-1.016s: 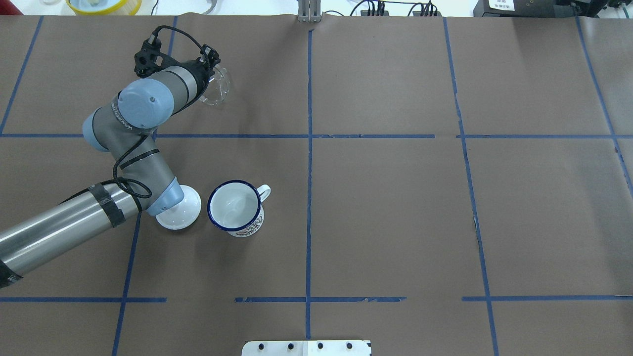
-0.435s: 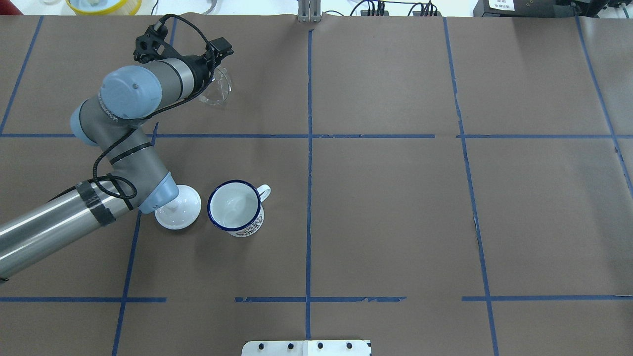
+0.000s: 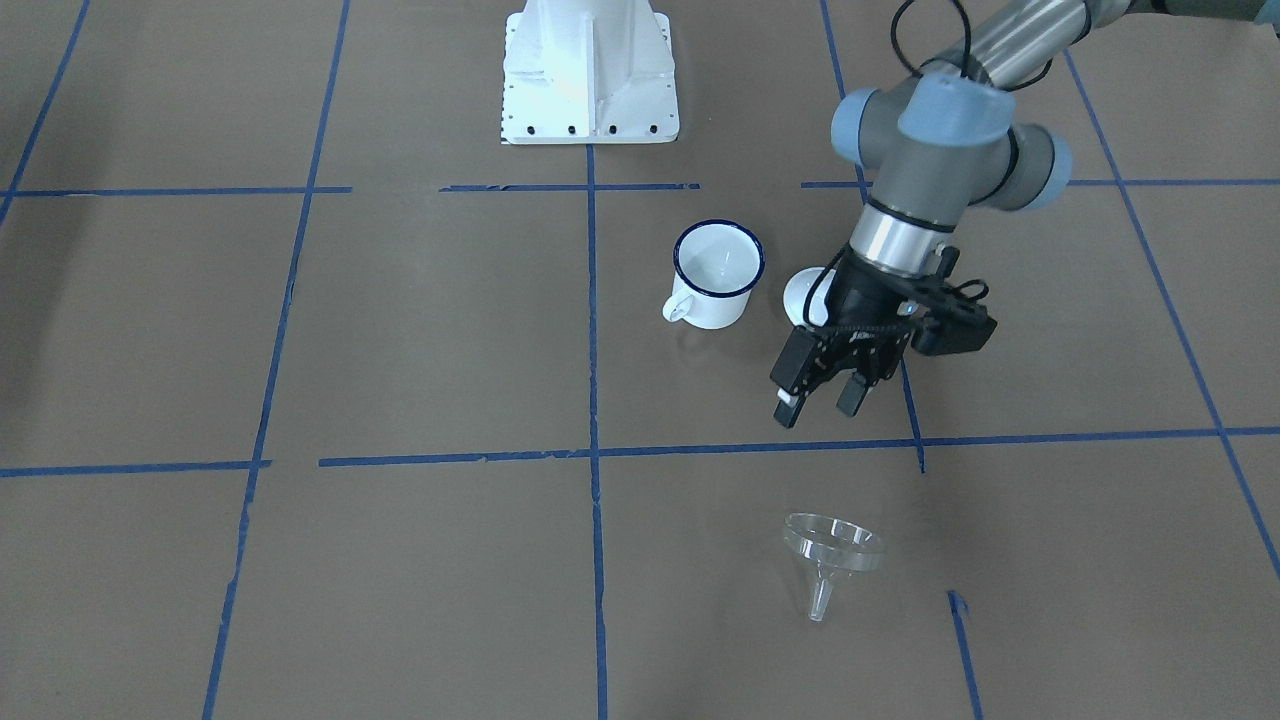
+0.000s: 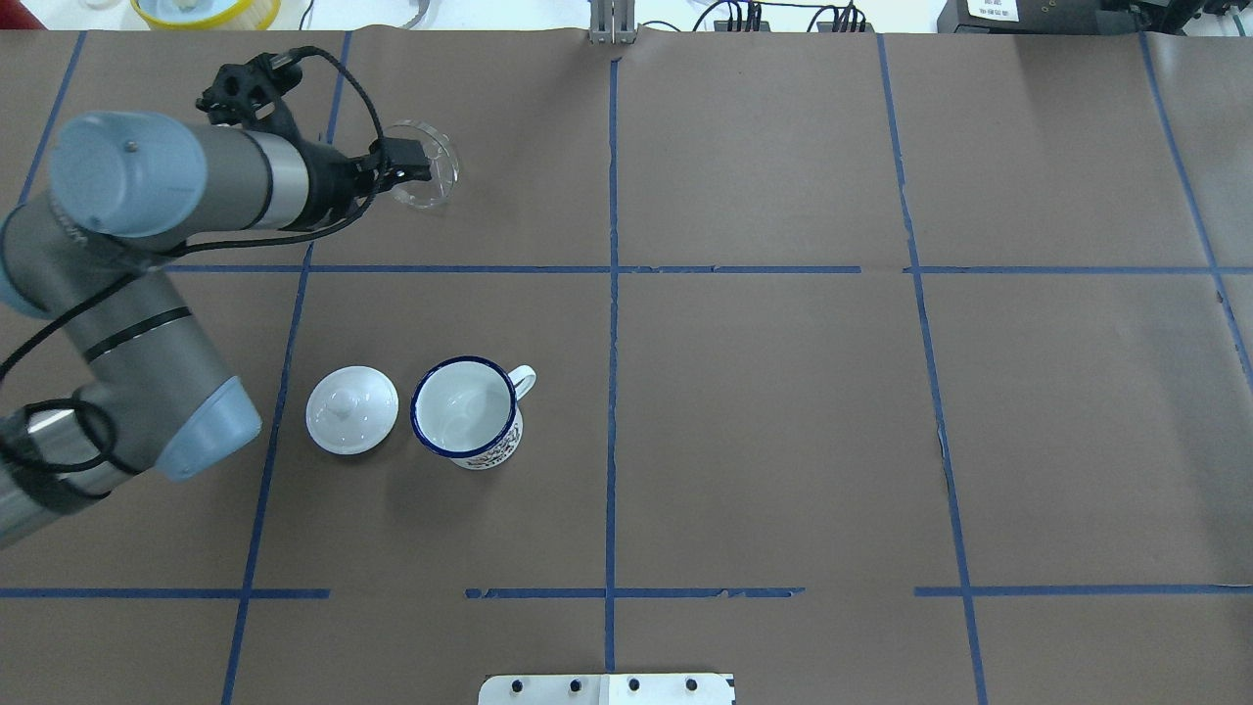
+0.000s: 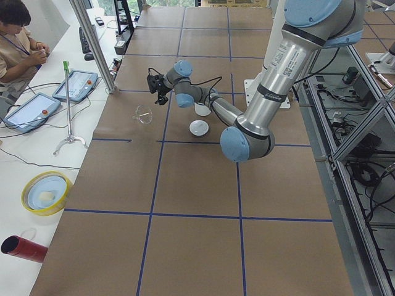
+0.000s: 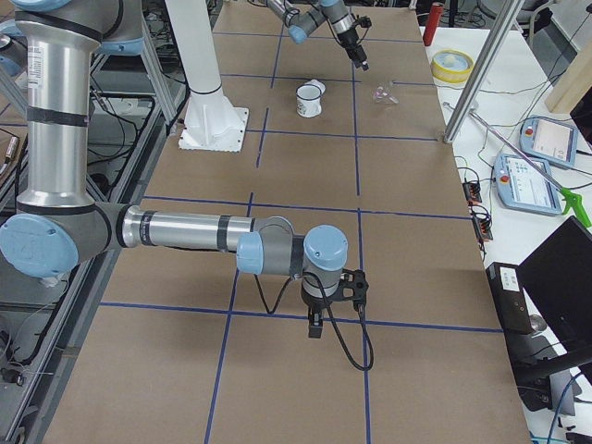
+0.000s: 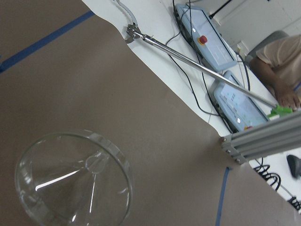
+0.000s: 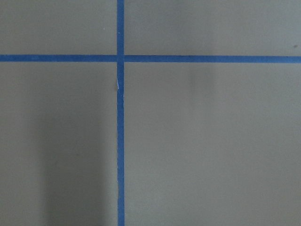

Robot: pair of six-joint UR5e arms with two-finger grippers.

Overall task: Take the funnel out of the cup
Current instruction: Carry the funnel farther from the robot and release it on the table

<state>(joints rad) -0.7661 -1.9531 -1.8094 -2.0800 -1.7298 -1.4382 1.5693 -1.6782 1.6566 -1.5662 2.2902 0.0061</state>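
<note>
Left gripper (image 3: 816, 408) has backed off the funnel (image 3: 832, 548), jaws spread and empty; funnel sits well apart from the cup (image 3: 717, 275) (right gripper (image 6: 315, 326) too small, can't tell).

On the table (image 4: 783, 392) the cup (image 4: 465, 411) stands with the lid (image 4: 352, 409) just beside it, on the robot's left. The funnel (image 3: 832, 545) lies well apart from both, farther from the robot's base. The left tool (image 3: 817, 410) hangs above the table between lid and funnel, touching neither.

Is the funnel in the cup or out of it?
Out: the funnel sits on the table, well apart from the cup, whose inside is empty.
</note>
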